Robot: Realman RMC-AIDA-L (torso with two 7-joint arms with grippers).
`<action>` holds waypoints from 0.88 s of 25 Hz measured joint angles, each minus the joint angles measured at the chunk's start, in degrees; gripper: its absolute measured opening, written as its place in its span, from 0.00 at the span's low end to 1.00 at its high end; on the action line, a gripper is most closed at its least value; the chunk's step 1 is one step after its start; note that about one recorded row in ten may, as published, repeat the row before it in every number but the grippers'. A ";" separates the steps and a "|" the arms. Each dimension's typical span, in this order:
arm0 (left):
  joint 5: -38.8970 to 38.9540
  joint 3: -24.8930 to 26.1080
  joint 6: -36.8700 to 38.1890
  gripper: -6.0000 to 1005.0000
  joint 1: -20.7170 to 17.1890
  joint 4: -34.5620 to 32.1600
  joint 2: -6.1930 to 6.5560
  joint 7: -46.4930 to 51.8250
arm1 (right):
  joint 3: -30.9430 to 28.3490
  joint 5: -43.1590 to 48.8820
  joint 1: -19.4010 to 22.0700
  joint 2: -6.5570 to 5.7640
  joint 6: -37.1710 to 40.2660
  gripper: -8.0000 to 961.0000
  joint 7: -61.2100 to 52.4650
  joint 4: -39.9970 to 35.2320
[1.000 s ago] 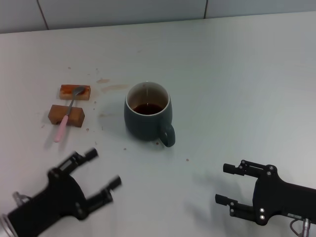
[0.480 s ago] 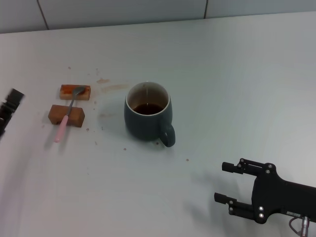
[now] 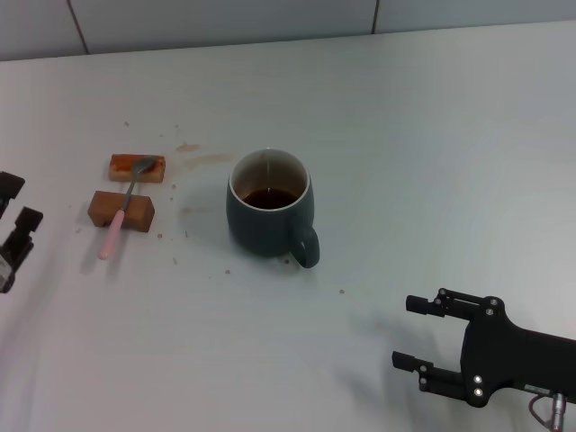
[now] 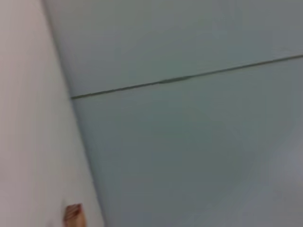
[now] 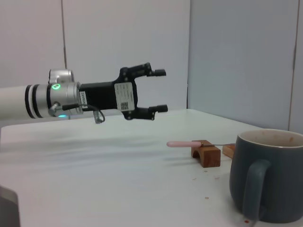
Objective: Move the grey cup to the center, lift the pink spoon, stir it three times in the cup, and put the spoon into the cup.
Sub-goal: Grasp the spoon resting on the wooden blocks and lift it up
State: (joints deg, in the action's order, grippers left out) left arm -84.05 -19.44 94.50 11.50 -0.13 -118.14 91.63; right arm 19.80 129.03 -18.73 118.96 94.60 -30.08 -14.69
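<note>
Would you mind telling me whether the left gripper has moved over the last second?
Yes. The left gripper has swung from near the table's front edge out to the far left, now level with the wooden blocks.

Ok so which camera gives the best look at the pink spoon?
The head view: it shows the whole pink spoon from above, lying across two brown blocks. The right wrist view shows only its pink handle and metal stem side-on, on the nearer block. The left wrist view shows none of it.

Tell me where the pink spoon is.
In the head view, the pink spoon lies on the robot's left of the grey cup, resting across two brown blocks, handle pointing toward the robot.
</note>
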 joint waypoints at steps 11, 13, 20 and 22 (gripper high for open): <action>-0.39 -0.03 -8.89 0.83 -0.29 2.05 -0.31 7.22 | 0.05 0.06 0.01 -0.10 0.13 0.70 -0.09 -0.67; -0.42 -0.04 -10.00 0.83 -0.06 2.25 -0.32 7.43 | 0.06 0.07 -0.01 -0.08 0.22 0.70 -0.26 -0.71; -0.60 -0.61 -12.56 0.83 0.18 2.73 -0.35 9.39 | -0.12 0.07 -0.24 -0.05 0.33 0.70 -0.76 -0.78; -0.62 -0.68 -12.72 0.83 0.31 3.14 -0.37 9.50 | -0.19 0.07 -0.25 -0.05 0.33 0.70 -0.79 -0.79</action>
State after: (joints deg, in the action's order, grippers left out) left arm -84.68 -20.13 81.78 11.81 3.01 -118.50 101.13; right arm 19.61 129.10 -18.98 118.91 94.92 -30.87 -15.47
